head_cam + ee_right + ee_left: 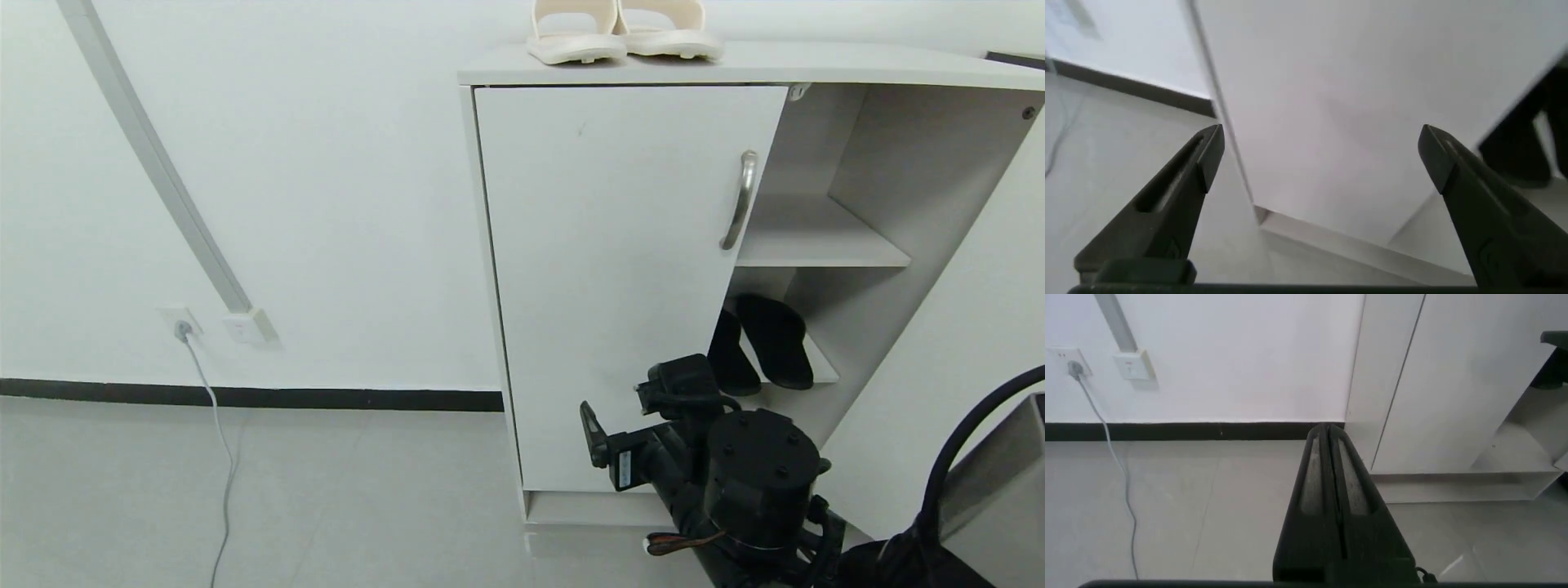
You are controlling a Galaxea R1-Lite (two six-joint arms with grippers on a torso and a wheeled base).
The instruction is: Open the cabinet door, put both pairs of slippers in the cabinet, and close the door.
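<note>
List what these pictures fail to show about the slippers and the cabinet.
Beige slippers: head view, rear parts cut off by the top edge.
Black slippers: head view, partly hidden by the door edge and the right arm.
Space behind the door: hidden by it in every view.

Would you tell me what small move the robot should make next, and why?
Probably lift the open right tool toward the beige slippers on top of the cabinet, since the black slippers already lie inside it and the right tool hangs empty, low by the door.
</note>
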